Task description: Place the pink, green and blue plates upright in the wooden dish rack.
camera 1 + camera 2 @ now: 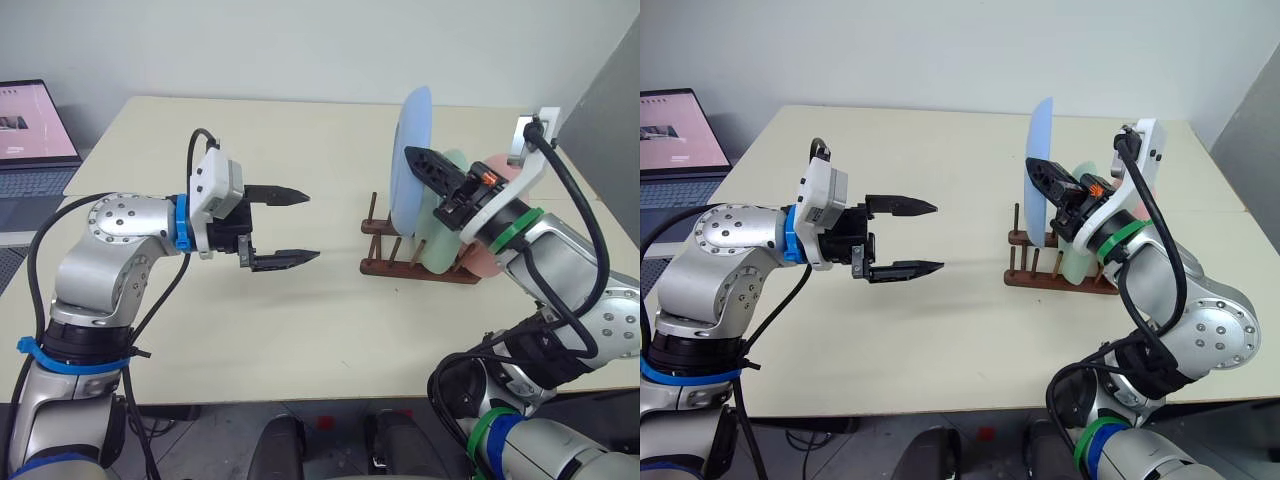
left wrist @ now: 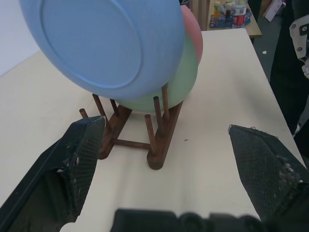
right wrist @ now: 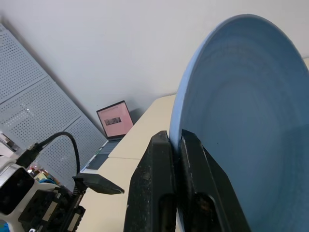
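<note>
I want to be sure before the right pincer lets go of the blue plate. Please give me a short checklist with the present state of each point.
1. Right pincer shut on the rim of the blue plate: ok.
2. Blue plate upright over the wooden dish rack: ok, slightly tilted.
3. Blue plate's lower edge seated between the pegs: cannot tell; in the left wrist view it seems to sit high above the base bars.
4. Green plate and pink plate standing in the rack behind it: ok.
5. Left pincer open and apart from the rack: ok.
6. Table in front of the rack free of other things: ok.
</note>
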Controlling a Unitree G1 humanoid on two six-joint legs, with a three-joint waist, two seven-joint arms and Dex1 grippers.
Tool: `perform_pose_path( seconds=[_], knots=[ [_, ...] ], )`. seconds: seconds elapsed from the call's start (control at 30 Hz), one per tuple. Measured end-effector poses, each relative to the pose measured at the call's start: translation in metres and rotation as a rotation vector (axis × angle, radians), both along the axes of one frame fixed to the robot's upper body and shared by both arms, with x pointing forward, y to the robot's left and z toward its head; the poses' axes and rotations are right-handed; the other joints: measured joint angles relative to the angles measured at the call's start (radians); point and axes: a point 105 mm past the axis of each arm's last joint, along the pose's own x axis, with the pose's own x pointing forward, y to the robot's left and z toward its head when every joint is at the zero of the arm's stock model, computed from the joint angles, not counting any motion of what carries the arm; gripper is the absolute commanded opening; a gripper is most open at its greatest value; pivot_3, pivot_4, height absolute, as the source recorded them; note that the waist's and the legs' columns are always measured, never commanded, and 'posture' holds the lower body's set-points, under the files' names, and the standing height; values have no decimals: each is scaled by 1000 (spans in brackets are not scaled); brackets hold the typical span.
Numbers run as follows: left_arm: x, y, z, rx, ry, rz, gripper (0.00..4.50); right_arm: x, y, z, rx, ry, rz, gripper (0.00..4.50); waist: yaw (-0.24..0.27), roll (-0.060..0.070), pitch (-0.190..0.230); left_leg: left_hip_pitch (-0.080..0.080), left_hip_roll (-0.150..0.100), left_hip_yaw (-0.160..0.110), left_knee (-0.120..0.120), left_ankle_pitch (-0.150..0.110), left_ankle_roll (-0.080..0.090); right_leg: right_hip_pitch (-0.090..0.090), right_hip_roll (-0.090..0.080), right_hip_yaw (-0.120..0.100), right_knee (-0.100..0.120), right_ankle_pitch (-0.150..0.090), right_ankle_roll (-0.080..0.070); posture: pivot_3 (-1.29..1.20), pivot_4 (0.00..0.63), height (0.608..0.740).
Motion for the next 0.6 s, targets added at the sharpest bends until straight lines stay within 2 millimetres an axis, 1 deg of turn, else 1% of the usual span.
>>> perform_pose_path(
  seconds=[0.13, 0.17, 0.23, 0.3, 0.37, 0.47, 0.57, 0.6],
  knots=[
    [2, 1, -2, -5, 7, 6, 4482, -9, 15, 7, 30, -38, 105, 0, -1, 0, 0, 0, 0, 0, 0, 0, 0, 0, 0, 0, 0, 0, 0, 0, 150, 740],
    [2, 0, -2, -6, 7, 5, 4482, -12, 18, 7, 41, -40, 128, 0, -1, 0, 0, 0, 1, 0, 0, 0, 0, 0, 0, 0, 0, 0, 0, 0, 150, 740],
    [2, 0, -2, -5, 7, 5, 4482, -13, 23, 1, 65, -6, 159, 0, -1, 0, 0, 0, 1, 0, 0, 0, 0, 0, 0, 1, -1, 0, 1, 0, 150, 740],
    [2, 0, -3, -4, 7, 4, 4482, -12, 23, -7, 83, 41, 160, 0, -1, 0, 0, 0, 0, 0, 0, 0, 0, 0, 0, 2, -1, 0, 1, 0, 150, 740],
    [2, 0, -3, -4, 8, 4, 4482, -12, 19, -9, 69, 56, 142, 0, -1, 0, 0, 0, 0, 0, 0, 0, 0, 0, 0, 3, -1, 0, 2, 0, 150, 740],
    [2, 1, -4, -4, 10, 5, 4482, -14, 16, -8, 71, 65, 136, 0, -2, 0, 0, 0, 0, 0, 0, 0, 0, 0, 0, 4, -1, -1, 3, 0, 150, 740],
    [2, 1, -4, -4, 12, 6, 4482, -18, 18, -3, 80, 65, 161, 0, -2, 0, 0, 0, 2, 0, 0, 0, 0, 0, 2, 5, -1, -1, 3, 0, 150, 740],
    [2, 1, -4, -5, 13, 6, 4482, -19, 17, -1, 85, 60, 164, 0, -2, 0, 0, 0, 8, 0, 0, 0, 0, 0, 2, 5, -1, -1, 3, 0, 150, 740]
  ],
)
